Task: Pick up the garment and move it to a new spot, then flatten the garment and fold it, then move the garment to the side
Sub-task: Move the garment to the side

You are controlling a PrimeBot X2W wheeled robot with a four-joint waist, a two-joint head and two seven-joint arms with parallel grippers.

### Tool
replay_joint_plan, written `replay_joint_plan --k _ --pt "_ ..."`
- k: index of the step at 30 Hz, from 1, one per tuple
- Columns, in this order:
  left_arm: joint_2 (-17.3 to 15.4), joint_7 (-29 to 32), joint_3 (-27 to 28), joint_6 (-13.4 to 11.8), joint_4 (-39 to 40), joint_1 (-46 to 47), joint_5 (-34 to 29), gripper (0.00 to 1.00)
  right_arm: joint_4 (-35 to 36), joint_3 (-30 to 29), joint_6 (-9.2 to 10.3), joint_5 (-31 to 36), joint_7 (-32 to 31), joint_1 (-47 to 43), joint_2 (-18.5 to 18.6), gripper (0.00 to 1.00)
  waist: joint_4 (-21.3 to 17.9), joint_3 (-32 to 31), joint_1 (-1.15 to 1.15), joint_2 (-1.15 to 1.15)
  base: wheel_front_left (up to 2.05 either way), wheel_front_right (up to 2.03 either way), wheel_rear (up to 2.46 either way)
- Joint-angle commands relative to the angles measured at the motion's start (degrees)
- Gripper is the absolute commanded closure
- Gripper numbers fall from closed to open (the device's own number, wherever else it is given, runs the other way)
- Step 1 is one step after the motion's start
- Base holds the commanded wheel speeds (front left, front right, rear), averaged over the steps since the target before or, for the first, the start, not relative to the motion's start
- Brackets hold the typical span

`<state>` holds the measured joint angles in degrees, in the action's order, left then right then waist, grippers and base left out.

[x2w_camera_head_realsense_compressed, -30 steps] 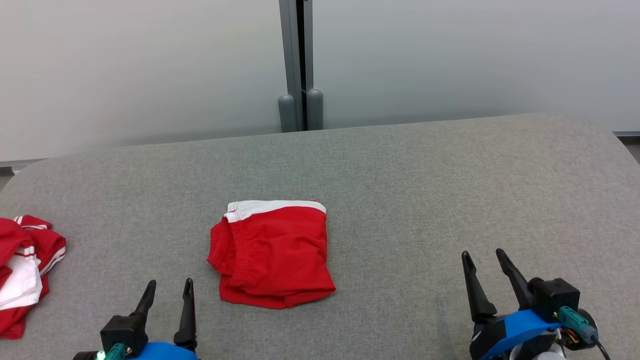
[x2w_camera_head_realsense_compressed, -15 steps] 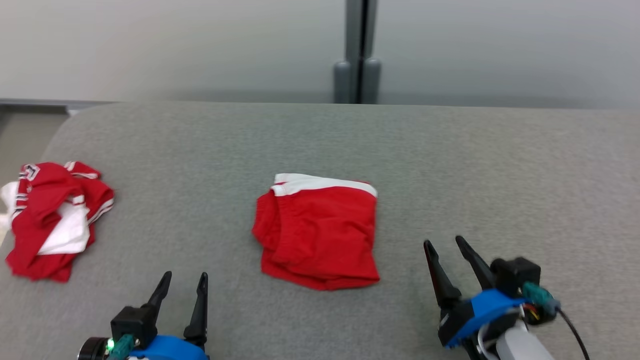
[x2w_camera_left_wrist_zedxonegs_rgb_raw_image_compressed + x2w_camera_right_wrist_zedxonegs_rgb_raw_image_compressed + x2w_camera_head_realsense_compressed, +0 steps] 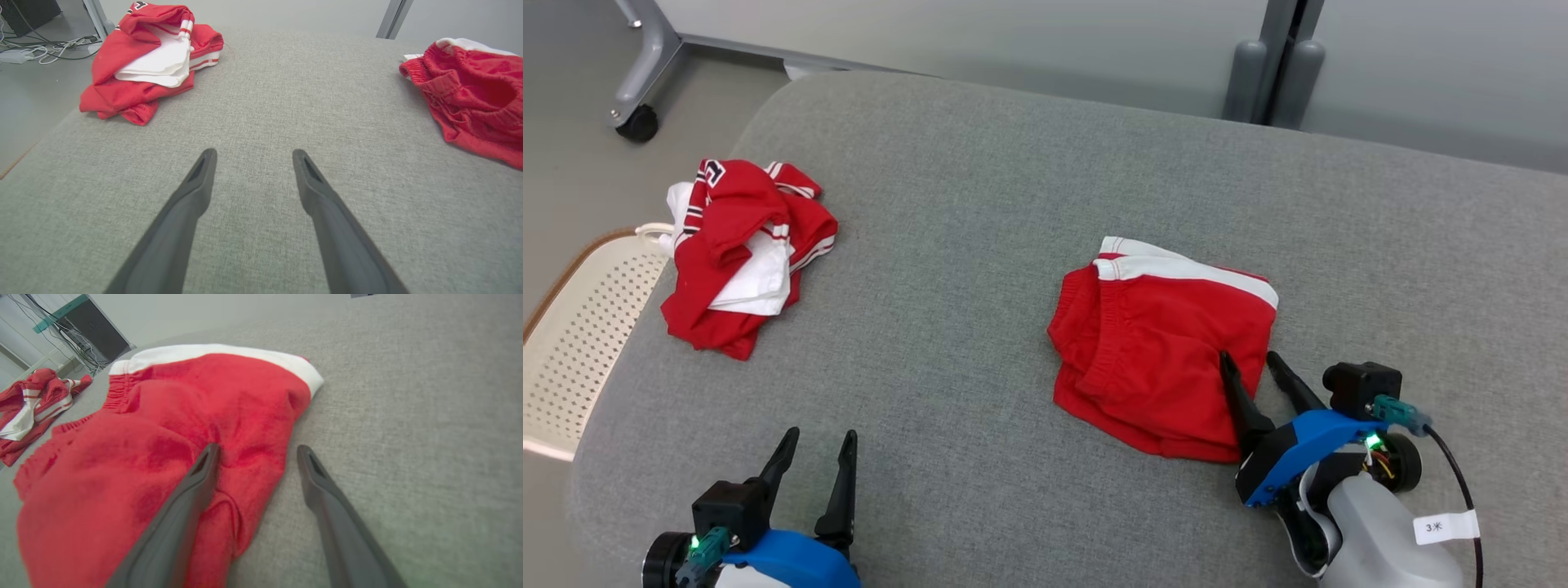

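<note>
Since the earlier frame, the head camera swings toward the robot's left, so the whole scene shifts right in the head view. Apart from that shift, the right gripper (image 3: pixel 1248 357) closes in on the folded red cloth shorts with a white band (image 3: pixel 1160 351), from well apart to overlapping their edge.

We locate the shorts near the middle of the grey fabric-covered table (image 3: pixel 980 204). They lie ahead and to the left of the right gripper. We judge the long axis to run from the white band at the far side to the red hem at the near side, slightly tilted in the head view.

In the right wrist view, one finger lies over red cloth, the other over bare grey fabric, and the garment's right edge runs between them. Both jaws stand wide with nothing held.

The left gripper (image 3: pixel 821 433) is also spread wide and empty, well apart from the shorts. The right arm is the nearer one.

A crumpled red-and-white garment (image 3: pixel 739 253) lies at the table's far left corner; its printed character is not legible. A white tag (image 3: pixel 1444 527) on the cable beside the right forearm reads "3" plus a mark we cannot resolve.
</note>
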<state>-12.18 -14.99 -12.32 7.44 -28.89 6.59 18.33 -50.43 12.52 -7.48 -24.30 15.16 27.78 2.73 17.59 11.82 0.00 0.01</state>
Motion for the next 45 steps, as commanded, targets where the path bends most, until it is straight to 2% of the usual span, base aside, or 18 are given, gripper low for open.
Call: replay_joint_plan --k 1,2,3,4,10,15,18,27,32,39,45 --pt "-0.1 -0.2 -0.4 0.1 0.3 1.2 0.3 0.0 -1.1 0.3 -0.02 -0.2 0.0 0.9 0.3 0.23 0.9 1.0 0.0 -0.01 0.0 0.0 0.0" --pt "-0.2 -0.3 -0.7 0.1 0.3 1.1 0.4 0.0 -2.5 0.8 -0.02 -1.1 -0.1 1.0 0.2 0.55 1.0 1.1 0.0 -0.01 0.0 0.0 0.0" --pt "-0.4 -0.3 -0.9 0.1 0.3 1.1 0.7 0.0 -3.2 1.1 -0.02 -2.4 -0.1 0.9 0.2 0.93 1.1 1.3 0.0 -0.01 0.0 0.0 0.0" --pt "-0.5 -0.3 -1.1 0.1 0.4 1.3 0.9 0.0 -3.7 1.4 -0.02 -2.4 -0.1 1.1 0.1 1.0 1.0 1.4 0.0 -0.01 0.0 0.0 0.0" --pt "-0.8 -0.3 -1.5 0.1 0.9 1.6 1.6 0.0 -3.0 1.3 -0.01 -2.9 -0.1 1.9 0.2 1.0 -0.7 1.1 0.0 -0.01 0.0 0.0 0.0" --pt "-0.9 -0.3 -1.3 0.1 1.8 0.5 1.1 0.0 0.9 0.3 0.0 -2.1 0.0 0.5 0.5 1.0 -4.7 -0.4 0.0 -0.01 0.0 0.0 0.0" --pt "-0.7 -0.3 -1.8 0.1 2.8 -0.4 0.4 0.0 3.5 0.4 -0.01 -2.0 0.0 -0.9 0.3 1.0 -9.1 -1.4 0.0 -0.01 0.0 0.0 0.0" --pt "0.5 -0.3 -3.9 0.1 7.3 -1.6 -2.1 0.0 11.9 4.5 -0.01 -3.5 0.0 -6.2 0.3 1.0 -27.8 -2.3 0.0 -0.01 0.0 0.0 0.0" --pt "0.1 -0.2 -6.7 0.1 9.8 -1.4 -3.2 0.0 15.7 5.3 -0.01 -3.2 0.0 -9.2 0.3 1.0 -35.2 -1.4 0.0 -0.01 0.0 0.0 0.0" --pt "-1.4 -0.2 -8.1 0.1 11.9 -2.8 -3.0 0.0 19.5 6.1 -0.02 -2.0 0.0 -12.1 0.3 1.0 -41.0 0.4 0.0 -0.01 0.0 0.0 0.0" --pt "-2.6 -0.2 -9.0 0.1 12.3 -2.9 -2.7 0.0 20.0 5.7 -0.02 0.8 0.0 -11.9 0.2 1.0 -40.9 1.8 0.0 -0.01 0.0 0.0 0.0"
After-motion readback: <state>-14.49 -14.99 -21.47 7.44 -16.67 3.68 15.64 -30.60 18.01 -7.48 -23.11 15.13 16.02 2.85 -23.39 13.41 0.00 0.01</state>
